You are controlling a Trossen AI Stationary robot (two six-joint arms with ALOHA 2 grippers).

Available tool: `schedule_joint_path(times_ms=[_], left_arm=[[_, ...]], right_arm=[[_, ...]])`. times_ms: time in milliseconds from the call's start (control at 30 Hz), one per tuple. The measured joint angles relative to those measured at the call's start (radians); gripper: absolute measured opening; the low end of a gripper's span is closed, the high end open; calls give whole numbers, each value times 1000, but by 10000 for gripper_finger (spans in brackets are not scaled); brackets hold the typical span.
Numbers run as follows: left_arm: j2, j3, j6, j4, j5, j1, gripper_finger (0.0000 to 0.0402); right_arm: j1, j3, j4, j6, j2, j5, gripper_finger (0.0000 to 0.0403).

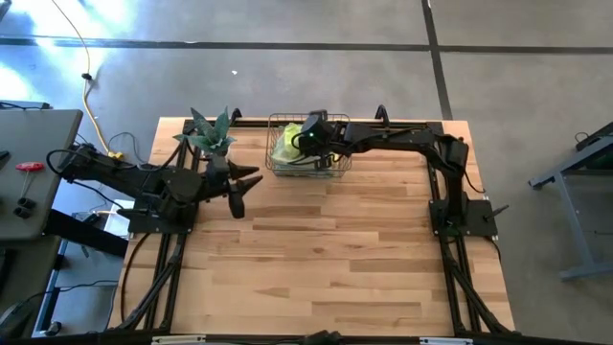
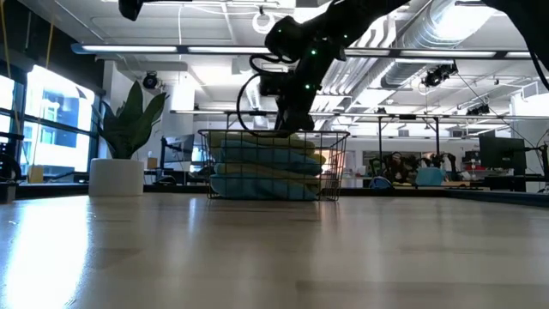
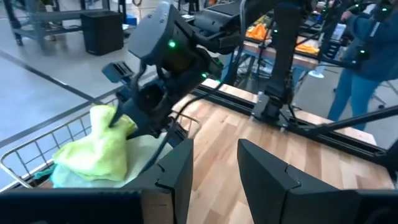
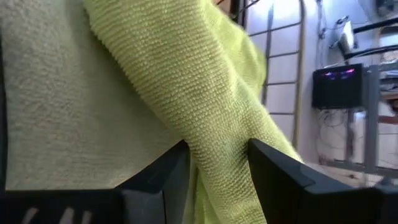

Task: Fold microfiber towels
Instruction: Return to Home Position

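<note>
Right claw (image 4: 217, 165): pinching the lime green microfiber towel (image 3: 99, 149) in the wire basket (image 2: 336, 165); I'd release fully before lifting; left claw (image 3: 214, 146) open, empty.

Two dark arms are counted, a left arm (image 1: 124, 172) and a right arm (image 1: 402, 139), and each carries one pincer: the left pincer (image 1: 241, 192) and the right pincer (image 1: 299, 144). One wooden bench (image 1: 316, 259) is seen, and on it stand one wire basket (image 2: 336, 167) and one potted plant (image 1: 213, 134). In the basket, towels of four colours are made out: one lime green towel (image 3: 99, 149), one pale sage towel (image 3: 148, 148), light blue towel cloth (image 3: 59, 179) and a yellow towel edge (image 2: 319, 159). How many cloths lie stacked there cannot be told. One person in blue clothing (image 3: 367, 37) is seen beyond the bench.
</note>
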Motion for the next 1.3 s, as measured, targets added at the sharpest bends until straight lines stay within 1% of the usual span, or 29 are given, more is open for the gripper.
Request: schedule_joint_path(times_ms=[100,200,267,367,433,533,633,700,900,1000,1100,1167,1300], left_arm=[[0,0,0,0,-1,9,115],[0,0,3,0,2,17,115],[0,0,15,0,2,20,115],[0,0,35,-1,2,20,115],[0,0,43,-1,2,20,115],[0,0,43,-2,2,20,115],[0,0,43,-7,14,20,115],[0,0,43,-8,21,20,115],[0,0,40,-8,59,19,115],[0,0,36,-8,83,19,115],[0,0,27,-8,103,19,115],[0,0,26,-8,119,19,115],[0,0,23,-8,142,19,115]], right_arm=[[-2,-1,-28,28,0,-6,147],[0,19,-105,44,0,-6,122],[5,38,-152,72,0,-24,92],[11,58,-204,135,0,-86,30],[12,71,-206,188,0,-122,9],[13,91,-214,308,0,-159,13],[12,140,-273,452,0,-247,3],[12,170,-312,520,-1,-298,4],[29,184,-417,588,0,-427,2],[50,182,-423,590,12,-426,3],[69,183,-379,590,12,-379,11],[78,189,-378,591,12,-343,26],[80,199,-374,592,10,-298,77]])
